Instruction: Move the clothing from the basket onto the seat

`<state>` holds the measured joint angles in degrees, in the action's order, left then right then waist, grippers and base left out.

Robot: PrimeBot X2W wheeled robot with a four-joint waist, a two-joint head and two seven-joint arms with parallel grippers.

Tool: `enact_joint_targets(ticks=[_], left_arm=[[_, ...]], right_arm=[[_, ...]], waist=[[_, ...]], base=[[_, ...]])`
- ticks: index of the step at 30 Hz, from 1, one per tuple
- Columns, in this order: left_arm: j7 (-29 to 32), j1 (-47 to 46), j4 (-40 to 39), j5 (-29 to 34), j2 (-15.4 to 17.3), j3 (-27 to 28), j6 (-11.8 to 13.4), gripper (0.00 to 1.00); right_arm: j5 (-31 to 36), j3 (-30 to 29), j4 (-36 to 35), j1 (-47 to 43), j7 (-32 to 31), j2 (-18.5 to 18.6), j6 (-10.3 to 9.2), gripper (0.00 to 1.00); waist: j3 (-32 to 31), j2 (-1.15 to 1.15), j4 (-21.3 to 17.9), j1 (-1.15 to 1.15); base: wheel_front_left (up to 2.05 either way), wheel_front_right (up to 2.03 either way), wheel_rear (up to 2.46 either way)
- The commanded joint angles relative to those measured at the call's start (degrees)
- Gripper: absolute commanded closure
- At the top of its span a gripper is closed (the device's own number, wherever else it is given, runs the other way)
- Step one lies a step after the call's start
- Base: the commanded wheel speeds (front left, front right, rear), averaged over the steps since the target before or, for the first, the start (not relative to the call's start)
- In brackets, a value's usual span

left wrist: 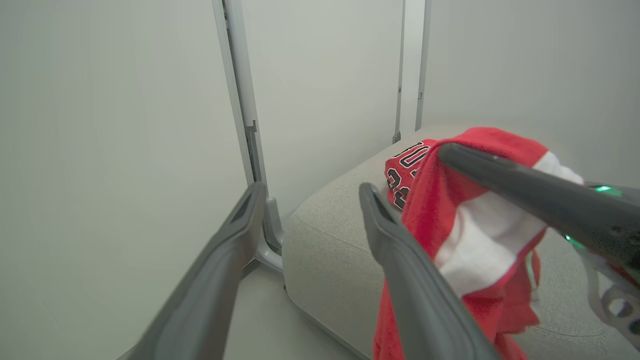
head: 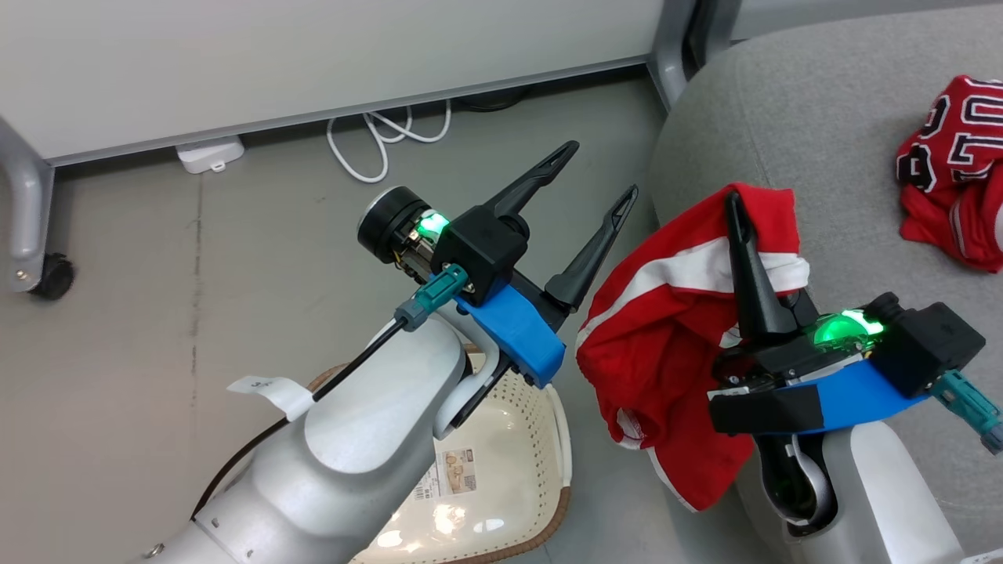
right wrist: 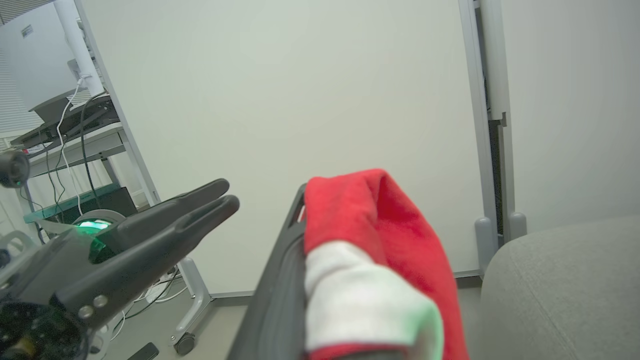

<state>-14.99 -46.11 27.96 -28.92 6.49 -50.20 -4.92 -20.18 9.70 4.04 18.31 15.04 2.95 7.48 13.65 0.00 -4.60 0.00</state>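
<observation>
My right gripper [head: 734,200] is shut on a red garment with a white stripe [head: 666,329]. The cloth drapes over its fingers and hangs by the seat's [head: 783,102] left corner, partly over the floor. In the right wrist view the same garment [right wrist: 370,235] covers the fingers. A red jersey with black-and-white lettering [head: 952,164] lies crumpled on the grey seat at the right. My left gripper [head: 602,171] stands open and holds nothing, just left of the hanging garment. The cream basket [head: 560,509] sits below my left arm, and the part that shows holds no clothing.
A white cable [head: 384,141] and a white adapter [head: 208,153] lie on the floor by the pale wall panel. A grey frame leg with a caster [head: 39,266] stands at the left. Another frame post [head: 674,47] rises beside the seat's far corner.
</observation>
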Motion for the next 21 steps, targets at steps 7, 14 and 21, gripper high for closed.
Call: enact_joint_targets(ticks=[7,14,21], left_arm=[[-0.3,-1.4,0.7,0.8,-0.4,-1.0,-0.5,0.00],[-0.3,-1.8,1.5,0.9,-0.8,-1.8,-0.8,0.00],[-0.3,-1.9,1.4,1.3,-1.3,-1.9,-1.1,0.00]], right_arm=[[1.3,-2.0,-1.9,-0.7,0.2,0.2,0.03,1.00],[2.5,-3.7,-2.3,-1.7,0.2,0.1,0.03,1.00],[2.9,-5.0,-2.9,-2.3,0.2,0.0,0.03,1.00]], waist=[[3.0,0.00,-5.5,0.00],[4.3,0.00,-9.0,0.00],[4.5,0.00,-10.2,0.00]], base=[[0.00,0.00,0.00],[0.00,0.00,0.00],[0.00,0.00,0.00]])
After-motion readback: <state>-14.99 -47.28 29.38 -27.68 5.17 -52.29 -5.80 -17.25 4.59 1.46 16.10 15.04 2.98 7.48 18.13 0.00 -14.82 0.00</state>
